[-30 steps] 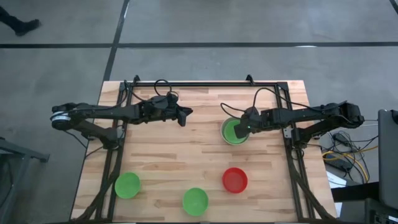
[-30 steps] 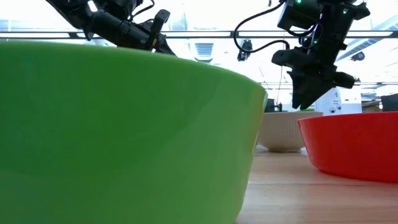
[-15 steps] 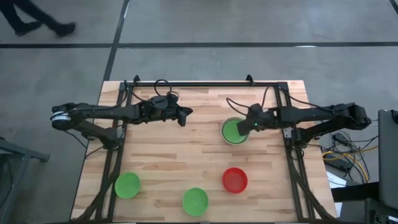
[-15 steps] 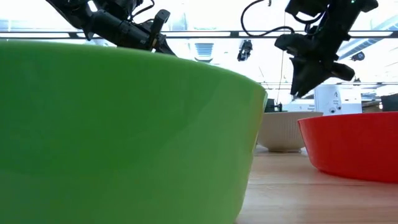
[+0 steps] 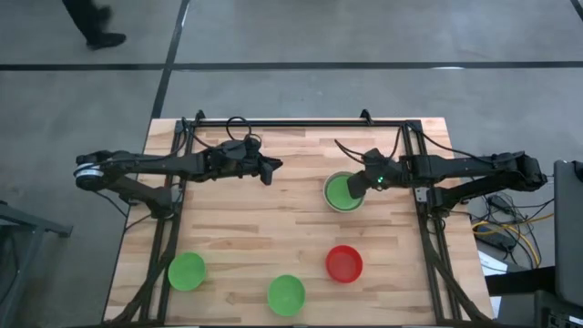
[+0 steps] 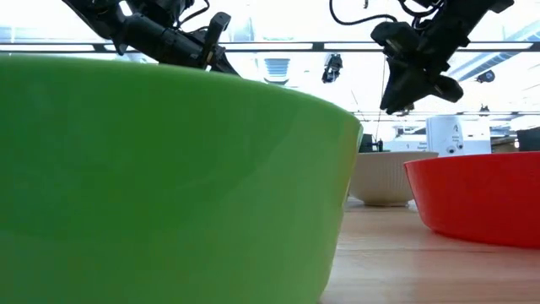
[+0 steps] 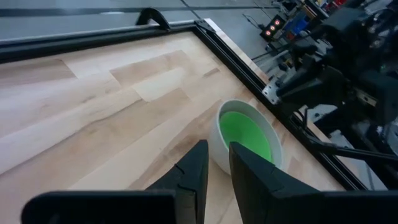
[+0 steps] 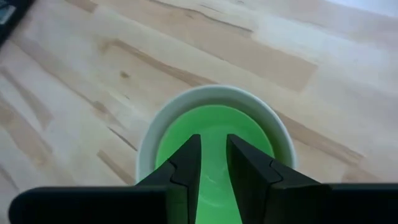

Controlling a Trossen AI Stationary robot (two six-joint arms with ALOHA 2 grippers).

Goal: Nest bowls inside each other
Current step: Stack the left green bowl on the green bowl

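Observation:
A green bowl (image 8: 177, 127) sits nested in the pale white bowl (image 8: 148, 140), which stands on the table's right half (image 5: 330, 182). My right gripper (image 8: 213, 140) hangs above this pair, slanting down over its right side (image 5: 358, 186), narrowly open and holding nothing. My left gripper (image 5: 272, 171) hovers over the table's far middle, its fingers (image 7: 217, 152) a little apart and empty. Standing apart near the front edge are a red bowl (image 5: 344, 263) and two more green bowls (image 5: 187, 271) (image 5: 286, 294).
In the low view one green bowl (image 6: 169, 186) fills the left and hides much of the table; the red bowl (image 6: 477, 198) and white bowl (image 6: 384, 177) stand behind it. A black frame (image 5: 301, 122) runs along the far and side edges. A person's feet (image 5: 96, 27) cross the floor beyond.
My right gripper has risen from the nested green and white bowls, drawn back a little toward the table's right edge, and tipped closer to level. The bowls have stayed in place. The person on the floor beyond has walked on.

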